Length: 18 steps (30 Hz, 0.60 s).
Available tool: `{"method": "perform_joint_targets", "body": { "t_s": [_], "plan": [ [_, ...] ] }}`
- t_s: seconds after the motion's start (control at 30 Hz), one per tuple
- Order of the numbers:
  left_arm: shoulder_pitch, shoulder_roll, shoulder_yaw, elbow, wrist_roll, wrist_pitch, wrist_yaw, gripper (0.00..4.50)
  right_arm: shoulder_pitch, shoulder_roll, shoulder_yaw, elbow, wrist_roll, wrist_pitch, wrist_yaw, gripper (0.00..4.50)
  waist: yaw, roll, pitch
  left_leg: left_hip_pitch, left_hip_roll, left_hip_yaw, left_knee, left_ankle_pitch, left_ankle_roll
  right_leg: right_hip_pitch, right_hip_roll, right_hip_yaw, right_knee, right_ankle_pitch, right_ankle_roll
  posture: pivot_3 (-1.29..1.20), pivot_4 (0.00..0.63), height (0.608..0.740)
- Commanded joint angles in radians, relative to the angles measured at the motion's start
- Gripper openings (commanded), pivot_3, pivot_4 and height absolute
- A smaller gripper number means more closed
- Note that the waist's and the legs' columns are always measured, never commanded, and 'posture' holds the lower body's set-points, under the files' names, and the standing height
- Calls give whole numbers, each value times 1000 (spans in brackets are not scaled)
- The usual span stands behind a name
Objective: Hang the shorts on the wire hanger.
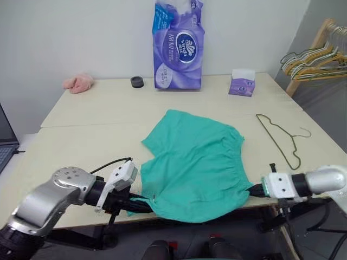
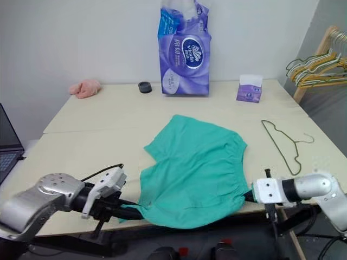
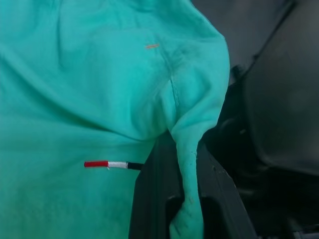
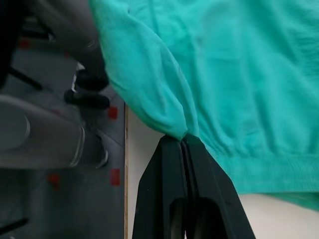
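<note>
You have both grips made, but the hanging itself is not yet begun. At the near table [image 1: 81, 135] edge, your left gripper [image 1: 145, 206] has its jaws closed on a fold of the shorts [image 1: 195, 162] at their near left corner, and your right gripper [image 1: 255, 190] is clamped tight on cloth at the near right corner. Both arms come in low from the sides, pointing inward and slightly down. The shorts lie mostly flat, spread toward the middle. Farther right, the wire hanger [image 1: 279, 136] lies untouched, apart from the cloth.
</note>
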Motion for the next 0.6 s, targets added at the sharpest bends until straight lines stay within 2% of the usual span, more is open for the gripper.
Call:
{"method": "perform_joint_targets", "body": {
  "t_s": [0.03, 0.13, 0.2, 0.27, 0.3, 0.37, 0.43, 0.47, 0.53, 0.6],
  "plan": [
    [-233, -131, -65, 251, 76, 18, 108, 0, -340, 144, 55, 308, -69, 31, -21, 29, 0, 0, 3, 5, 0, 0, 0, 0, 0, 5, 0, 0, -1, -2, -3, 46, 38, 740],
    [-583, -296, -191, 730, 347, -207, 220, 0, -750, 332, 157, 831, -275, -115, -130, 29, 2, -2, 9, 18, -2, 0, 0, 0, 0, 20, 6, -3, -3, 0, -1, 50, 28, 740],
    [-892, -378, -232, 1154, 529, -484, 391, 0, -1026, 426, 215, 1166, -434, -237, -379, 29, 2, -7, 10, 21, -3, -1, -1, 1, -1, 23, 6, -1, -2, 1, -2, 50, 22, 740],
    [-1142, -418, -218, 1458, 619, -664, 588, 0, -1224, 470, 252, 1372, -542, -317, -595, 29, -1, -12, 9, 3, -4, -1, 2, 5, -9, 2, 4, 1, 4, 8, -3, 50, 19, 740],
    [-1283, -408, -221, 1560, 677, -762, 725, 0, -1331, 480, 251, 1438, -571, -342, -704, 29, -4, -14, 7, -12, -6, -1, 2, 8, -14, -17, -1, 3, 7, 10, -4, 50, 19, 740],
    [-1547, -366, -215, 1674, 764, -915, 941, 0, -1518, 473, 249, 1506, -628, -420, -900, 29, -19, -18, 6, -46, -8, 1, 5, 9, -16, -54, -6, 4, 14, 11, -5, 46, 14, 740],
    [-1693, -332, -219, 1718, 825, -1022, 1021, 0, -1613, 459, 235, 1530, -653, -491, -1002, 29, -30, -18, 5, -78, -11, 5, 4, 10, -17, -92, -12, 4, 22, 11, -6, 32, 17, 740],
    [-1733, -315, -238, 1724, 867, -1076, 1044, 0, -1634, 450, 222, 1531, -652, -522, -1033, 29, -37, -18, 4, -82, -11, 9, 1, 9, -19, -97, -15, 3, 22, 10, -7, 31, 19, 740],
    [-1787, -269, -307, 1716, 988, -1202, 1094, 0, -1634, 414, 207, 1505, -661, -618, -1090, 29, -48, -14, -1, -79, -13, 10, 0, 7, -21, -96, -19, 1, 21, 9, -9, 35, 22, 740],
    [-1779, -233, -339, 1705, 1050, -1289, 1066, 0, -1567, 387, 190, 1460, -649, -716, -1079, 29, -51, -12, -6, -74, -17, 9, -2, 6, -22, -92, -22, 2, 19, 8, -9, 34, 26, 740]
  ]
}}
